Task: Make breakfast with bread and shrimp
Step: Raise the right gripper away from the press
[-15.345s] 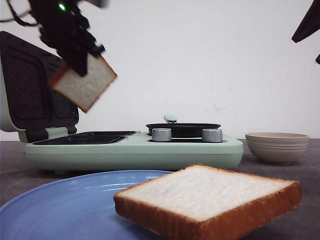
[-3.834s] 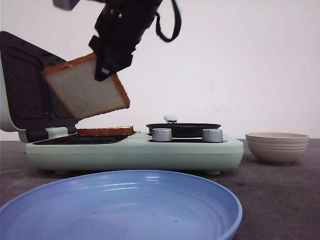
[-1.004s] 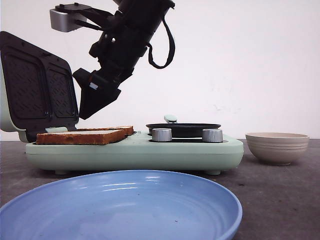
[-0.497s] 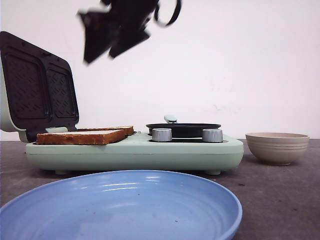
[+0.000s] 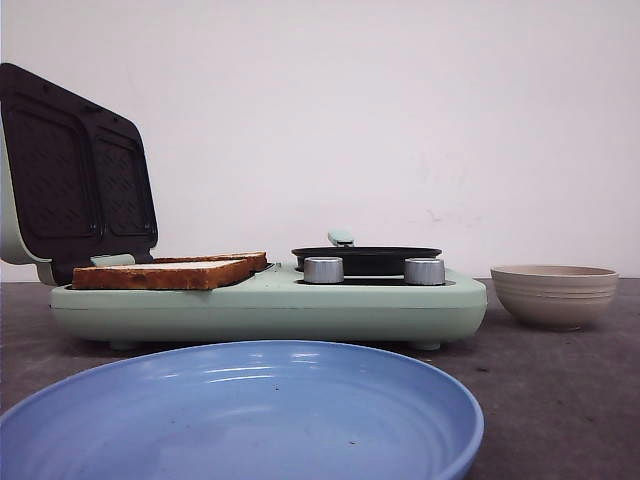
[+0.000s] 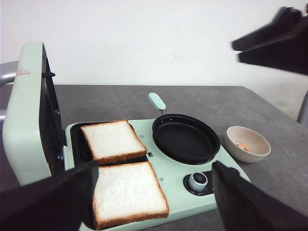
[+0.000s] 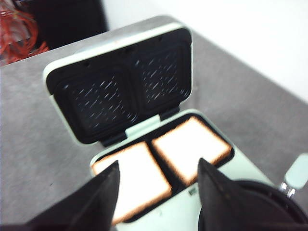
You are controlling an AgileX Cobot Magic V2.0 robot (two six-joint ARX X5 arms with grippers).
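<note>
The maker [image 5: 265, 300], a pale green breakfast appliance, stands on the grey table [image 5: 560, 380] with its lid [image 5: 70, 175] swung up and back, dark grill plates facing forward. Two bread slices lie flat in its sandwich wells, side by side and almost touching along one edge: the near slice [image 6: 129, 194] at the maker's front edge, the far slice [image 6: 112, 140] just behind it, next to the hinge. In the front view only their brown crusts show above the maker's rim. Both slices also appear in the blurred right wrist view, under the raised lid.

On the maker's other half sits a small black pan [image 6: 185, 138] with a green handle [image 6: 157, 101] pointing away from the knobs. Two silver knobs [image 5: 323, 269] stand at the maker's front, just before the pan.

Beside the maker, past its pan end, is a beige bowl [image 6: 248, 143], apart from it. The shrimp [image 6: 245, 147] lies inside the bowl, a small orange-pink piece on the bottom.

A blue plate [image 5: 240, 415] lies in front of the maker, nearest the front camera.

The left gripper [image 6: 154, 197] hangs above the maker's front, its dark fingers [image 6: 50, 202] spread wide with nothing between them. The right gripper [image 7: 156, 192] hangs over the maker too, fingers apart and holding nothing.
</note>
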